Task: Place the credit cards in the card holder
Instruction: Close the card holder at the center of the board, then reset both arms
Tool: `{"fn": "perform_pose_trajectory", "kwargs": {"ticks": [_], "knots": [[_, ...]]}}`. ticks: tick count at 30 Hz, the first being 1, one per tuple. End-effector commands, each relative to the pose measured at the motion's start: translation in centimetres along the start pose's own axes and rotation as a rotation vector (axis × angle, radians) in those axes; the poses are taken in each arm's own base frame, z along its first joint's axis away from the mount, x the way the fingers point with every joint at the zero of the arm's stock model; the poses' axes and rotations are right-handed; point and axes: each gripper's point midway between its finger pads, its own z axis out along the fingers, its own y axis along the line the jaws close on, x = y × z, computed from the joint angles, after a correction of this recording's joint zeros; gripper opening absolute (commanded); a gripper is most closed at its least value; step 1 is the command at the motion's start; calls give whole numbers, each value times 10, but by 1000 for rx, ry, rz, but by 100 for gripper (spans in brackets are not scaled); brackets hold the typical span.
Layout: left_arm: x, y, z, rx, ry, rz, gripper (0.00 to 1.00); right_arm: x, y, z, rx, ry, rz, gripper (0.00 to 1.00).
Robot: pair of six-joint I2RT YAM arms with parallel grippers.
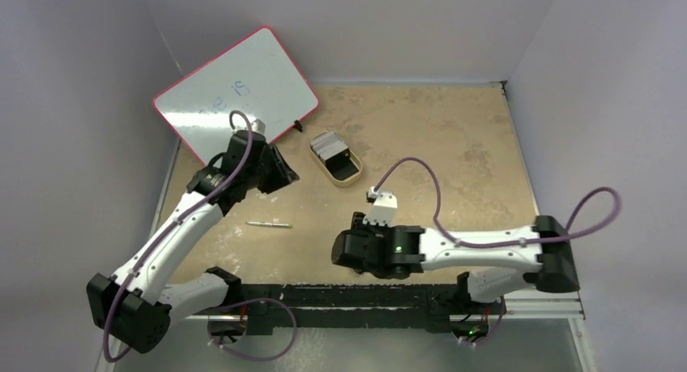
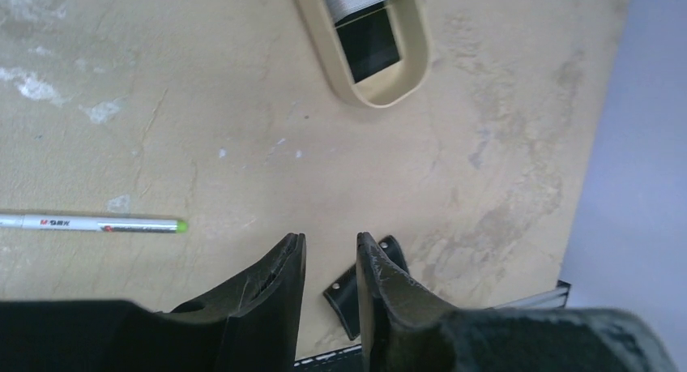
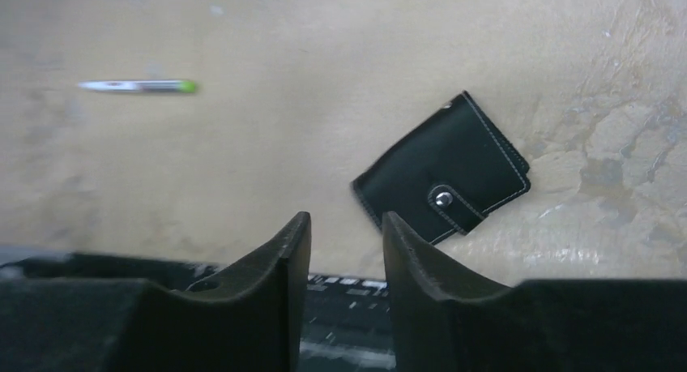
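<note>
Evidently nothing is loaded: the credit cards [image 1: 328, 143] sit in the tan tin [image 1: 348, 169], upper centre; the card holder [image 3: 441, 181] lies shut on the surface [image 3: 243, 161], right of centre. Left end effector [image 2: 330, 241] and right end effector [image 3: 344, 220] gape narrowly, empty.

Tan table [image 1: 454, 145], mottled and scuffed pale in patches. Bears a red-rimmed whiteboard [image 1: 235, 84] at the far left corner, with a small black object [image 1: 297, 126] just off its near edge. Holds an oval tin [image 2: 379, 96] right of that, a pen [image 1: 269, 224] lying flat left of centre, and a shut black wallet [image 3: 441, 181], tab snapped, close to the near edge.
</note>
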Motion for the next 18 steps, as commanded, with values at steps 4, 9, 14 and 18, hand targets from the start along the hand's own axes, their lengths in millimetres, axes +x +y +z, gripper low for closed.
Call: {"fn": "perform_pose_trajectory", "kwargs": {"ticks": [4, 9, 14, 18], "knots": [[-33, -58, -80, 270, -141, 116, 43, -79, -22, -87, -136, 34, 63, 56], [-26, -52, -101, 309, -170, 151, 53, -106, -36, -123, -300, 39, 177, 99], [-9, -42, -109, 350, -173, 154, 57, -113, -65, -130, -360, 16, 245, 99], [2, -22, -100, 303, -167, 127, 57, -103, -79, -125, -331, 40, 262, 99]]}}
